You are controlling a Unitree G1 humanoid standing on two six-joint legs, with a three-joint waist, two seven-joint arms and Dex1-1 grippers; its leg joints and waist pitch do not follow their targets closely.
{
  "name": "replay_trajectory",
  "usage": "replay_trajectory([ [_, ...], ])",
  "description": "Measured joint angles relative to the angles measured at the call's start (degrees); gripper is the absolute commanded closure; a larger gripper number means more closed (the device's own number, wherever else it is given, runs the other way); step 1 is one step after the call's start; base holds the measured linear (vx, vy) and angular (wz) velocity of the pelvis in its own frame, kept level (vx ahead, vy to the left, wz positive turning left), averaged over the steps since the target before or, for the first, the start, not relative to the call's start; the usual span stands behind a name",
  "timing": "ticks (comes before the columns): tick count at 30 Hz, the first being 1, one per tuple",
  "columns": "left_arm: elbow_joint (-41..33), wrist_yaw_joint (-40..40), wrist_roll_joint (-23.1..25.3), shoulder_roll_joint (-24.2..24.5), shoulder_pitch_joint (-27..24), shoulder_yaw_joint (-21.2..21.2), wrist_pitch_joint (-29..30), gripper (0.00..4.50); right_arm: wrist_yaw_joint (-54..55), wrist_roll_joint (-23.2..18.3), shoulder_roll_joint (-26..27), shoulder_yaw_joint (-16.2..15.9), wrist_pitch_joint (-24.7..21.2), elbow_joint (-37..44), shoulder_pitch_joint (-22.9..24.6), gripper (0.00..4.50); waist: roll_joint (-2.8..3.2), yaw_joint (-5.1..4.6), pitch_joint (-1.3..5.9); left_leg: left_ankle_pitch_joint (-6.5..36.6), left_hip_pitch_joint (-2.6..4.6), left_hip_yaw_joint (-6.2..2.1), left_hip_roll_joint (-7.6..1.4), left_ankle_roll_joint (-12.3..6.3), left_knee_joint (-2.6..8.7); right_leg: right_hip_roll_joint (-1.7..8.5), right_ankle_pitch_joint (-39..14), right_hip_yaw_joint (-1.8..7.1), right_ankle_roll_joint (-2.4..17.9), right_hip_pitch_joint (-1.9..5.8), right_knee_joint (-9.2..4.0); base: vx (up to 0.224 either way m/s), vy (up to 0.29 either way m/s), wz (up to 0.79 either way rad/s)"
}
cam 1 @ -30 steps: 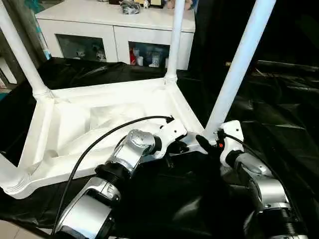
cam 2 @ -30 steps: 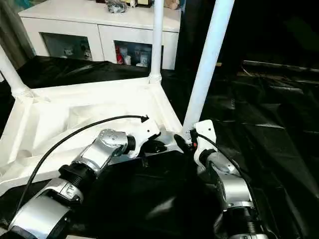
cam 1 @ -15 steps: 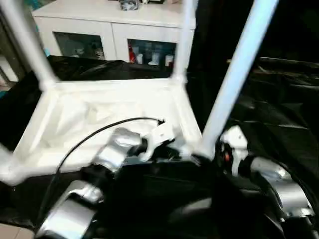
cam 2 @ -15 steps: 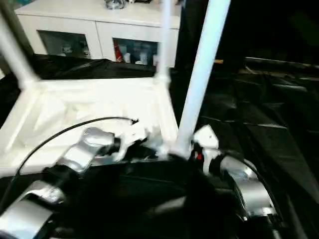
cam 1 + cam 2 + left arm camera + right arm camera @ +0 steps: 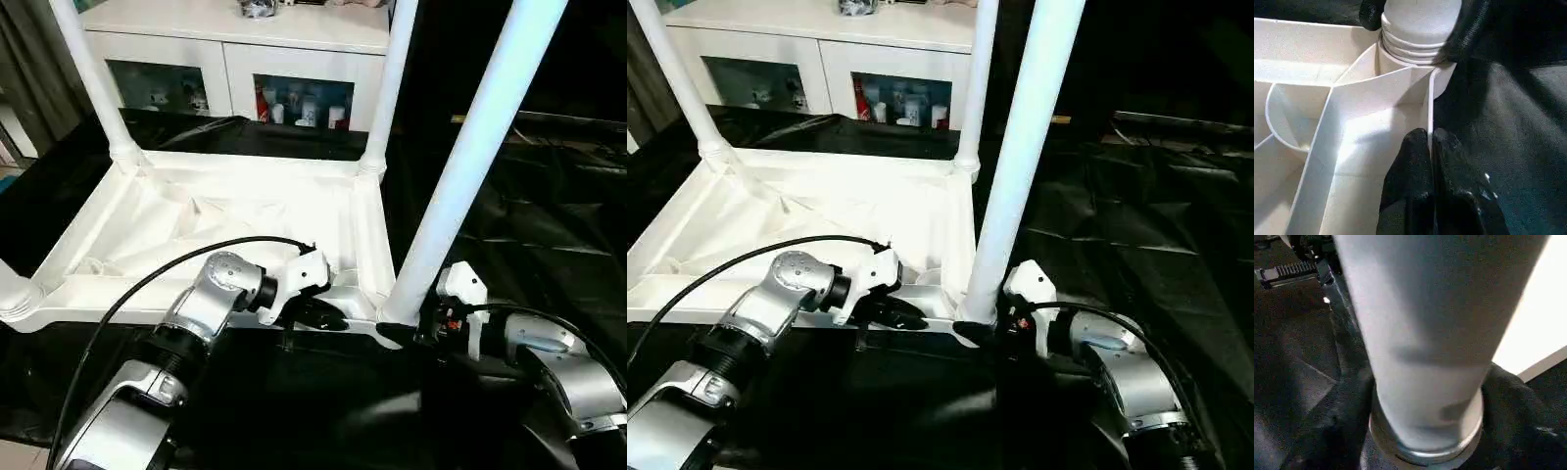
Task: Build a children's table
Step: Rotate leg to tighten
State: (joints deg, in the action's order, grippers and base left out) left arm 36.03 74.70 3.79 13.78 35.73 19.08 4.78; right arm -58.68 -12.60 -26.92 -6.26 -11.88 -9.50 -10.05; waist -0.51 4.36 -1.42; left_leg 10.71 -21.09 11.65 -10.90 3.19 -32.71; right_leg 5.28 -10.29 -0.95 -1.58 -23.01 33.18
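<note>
White plastic makes up the children's table (image 5: 245, 211), which lies upside down on a large table draped in black sheeting (image 5: 549, 215), its ribbed underside facing up and its legs standing upward from the round corner sockets. It sits toward the near edge of the draped table, with a white cabinet (image 5: 235, 44) with glass doors behind the far edge.

The left gripper (image 5: 328, 315) rests at the near rim of the overturned top, close to the near right corner. The left wrist view shows its two black fingers (image 5: 1415, 186) pressed together, pinching the thin upright wall of that rim between them.

The right gripper (image 5: 407, 328) is at the base of the near right leg (image 5: 460, 166), where the leg enters its socket. In the right wrist view the black fingers (image 5: 1518, 406) sit on either side of the leg's ringed foot, closed around it, and the left wrist view shows them wrapping the same threaded collar.
</note>
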Motion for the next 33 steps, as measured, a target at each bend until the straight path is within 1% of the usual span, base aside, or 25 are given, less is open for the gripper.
replay_trajectory([
  [1, -0.05, 0.01, 0.0, 0.01, -0.01, 0.0, 0.06, 4.5, -0.05, -0.09, 0.07, 0.06, 0.0, -0.13, 0.0, 1.66, 0.0, -0.01, 0.0, 0.0, 0.0, 0.0, 0.0, 0.0, 0.0, 0.0, 0.0, 0.0, 0.0, 0.0, 0.0, 0.0, 0.0, 0.0],
  [7, -0.21, 0.04, -0.1, 0.06, -0.06, -0.01, 0.5, 4.5, 0.1, -0.26, 0.3, 0.1, 0.0, -0.31, 0.01, 1.78, 0.0, -0.04, 0.0, 0.0, 0.01, 0.0, 0.0, 0.0, 0.0, 0.0, 0.0, 0.0, 0.0, 0.0, 0.0, 0.0, 0.0, 0.0],
  [10, -0.16, -0.5, -0.09, 0.17, -0.11, -0.25, 0.81, 4.5, 1.92, -0.19, 1.48, 0.35, 0.03, -0.87, 0.04, 1.8, -0.07, -0.31, 0.0, 0.0, 0.05, 0.0, 0.0, 0.0, 0.0, 0.0, 0.01, 0.0, 0.01, 0.02, 0.04, 0.0, 0.0, 0.0],
  [12, 0.85, -3.69, 0.55, -0.53, 0.21, -0.85, 0.83, 4.5, 6.53, 0.32, 3.95, 1.22, 0.3, -2.41, -0.27, 1.81, -0.25, -0.8, 0.02, 0.0, 0.12, -0.01, 0.0, 0.01, -0.02, 0.0, 0.05, 0.0, 0.06, 0.11, 0.04, 0.0, 0.0, 0.0],
  [14, 3.2, -9.45, 1.88, -2.72, 1.64, -1.31, 0.94, 4.5, 14.52, 1.95, 7.41, 2.7, 0.34, -4.82, -1.85, 1.81, -0.41, -1.32, 0.02, 0.0, 0.13, -0.01, 0.03, 0.02, -0.1, 0.02, -0.02, 0.01, -0.06, 0.11, -0.03, 0.0, 0.0, 0.0],
  [15, 3.93, -11.42, 2.37, -3.76, 2.05, -1.3, 1.11, 4.5, 16.9, 2.31, 8.26, 3.27, 0.2, -5.22, -2.01, 1.81, -0.46, -1.35, 0.02, 0.0, 0.13, -0.02, 0.05, 0.02, -0.1, 0.03, -0.05, 0.01, -0.11, 0.13, -0.09, 0.0, 0.0, 0.0],
  [17, 7.25, -18.65, 3.99, -7.6, 4.01, -1.37, 1.98, 4.5, 26.8, 3.75, 13.2, 5.84, -1.45, -6.58, -3.03, 1.81, -0.66, -1.38, 0.1, 0.0, 0.17, -0.03, 0.1, 0.02, -0.2, 0.05, -0.08, 0.07, -0.16, 0.21, -0.1, 0.0, 0.0, 0.0],
  [18, 8.32, -20.82, 4.33, -8.69, 4.74, -1.35, 2.37, 4.5, 30.27, 4.29, 14.56, 6.46, -1.97, -6.76, -3.42, 1.81, -0.69, -1.38, 0.11, 0.0, 0.15, -0.04, 0.1, 0.02, -0.23, 0.05, -0.08, 0.07, -0.17, 0.21, -0.11, 0.0, 0.0, 0.0],
  [21, 9.83, -24.45, 4.89, -11.12, 5.51, -1.28, 3.54, 4.5, 35.63, 5.55, 16.31, 6.82, -2.8, -6.68, -3.67, 1.81, -0.7, -1.26, 0.25, 0.0, 0.18, -0.1, 0.14, 0.02, -0.23, 0.08, -0.09, 0.07, -0.18, 0.29, -0.16, 0.0, 0.0, 0.0],
  [25, 10.93, -25.5, 5.08, -11.99, 5.94, -1.31, 3.74, 4.5, 38.32, 6.64, 17.7, 6.83, -3.02, -6.48, -3.83, 1.81, -0.49, -1.24, 0.4, 0.0, 0.15, -0.16, 0.15, 0.02, -0.22, 0.07, -0.08, 0.05, -0.2, 0.29, -0.16, 0.0, 0.0, 0.0],
  [26, 11.14, -25.44, 5.08, -12.0, 6.0, -1.33, 3.51, 4.5, 38.29, 6.65, 17.71, 6.83, -2.99, -6.35, -3.74, 1.46, -0.42, -1.24, 0.45, 0.0, 0.14, -0.16, 0.16, 0.02, -0.22, 0.07, -0.08, 0.05, -0.2, 0.29, -0.16, 0.0, 0.0, 0.0],
  [28, 11.51, -25.03, 5.08, -12.0, 6.08, -1.35, 3.1, 4.5, 38.25, 6.42, 17.74, 6.9, -2.9, -6.07, -3.44, 1.12, -0.39, -1.21, 0.49, 0.0, 0.15, -0.17, 0.16, 0.02, -0.21, 0.07, -0.08, 0.05, -0.21, 0.31, -0.16, 0.0, 0.0, 0.0],
  [30, 11.63, -24.81, 5.09, -11.97, 6.17, -1.32, 2.76, 4.5, 38.1, 6.23, 17.84, 6.91, -3.18, -5.88, -3.37, 1.09, -0.4, -1.18, 0.48, 0.0, 0.1, -0.19, 0.16, 0.02, -0.2, 0.06, -0.08, 0.03, -0.21, 0.28, -0.16, 0.0, 0.0, 0.0],
  [31, 11.64, -24.68, 5.09, -11.92, 6.17, -1.33, 2.67, 4.5, 37.78, 6.17, 17.83, 6.91, -3.27, -5.75, -3.37, 0.83, -0.39, -1.18, 0.48, 0.0, 0.09, -0.19, 0.16, 0.02, -0.19, 0.06, -0.08, 0.04, -0.21, 0.27, -0.16, 0.0, 0.0, 0.0],
  [32, 11.64, -24.38, 5.09, -11.86, 6.17, -1.33, 2.59, 4.5, 37.49, 6.16, 17.68, 6.91, -3.43, -5.59, -3.37, 0.71, -0.39, -1.18, 0.48, 0.0, 0.09, -0.19, 0.16, 0.02, -0.19, 0.06, -0.08, 0.03, -0.21, 0.27, -0.16, 0.0, 0.0, 0.0],
  [33, 11.59, -24.07, 5.07, -11.76, 6.17, -1.33, 2.53, 4.5, 36.87, 6.14, 17.43, 6.9, -3.75, -5.34, -3.37, 0.71, -0.39, -1.19, 0.48, 0.0, 0.09, -0.19, 0.16, 0.02, -0.19, 0.06, -0.08, 0.03, -0.21, 0.26, -0.16, 0.0, 0.0, 0.0],
])
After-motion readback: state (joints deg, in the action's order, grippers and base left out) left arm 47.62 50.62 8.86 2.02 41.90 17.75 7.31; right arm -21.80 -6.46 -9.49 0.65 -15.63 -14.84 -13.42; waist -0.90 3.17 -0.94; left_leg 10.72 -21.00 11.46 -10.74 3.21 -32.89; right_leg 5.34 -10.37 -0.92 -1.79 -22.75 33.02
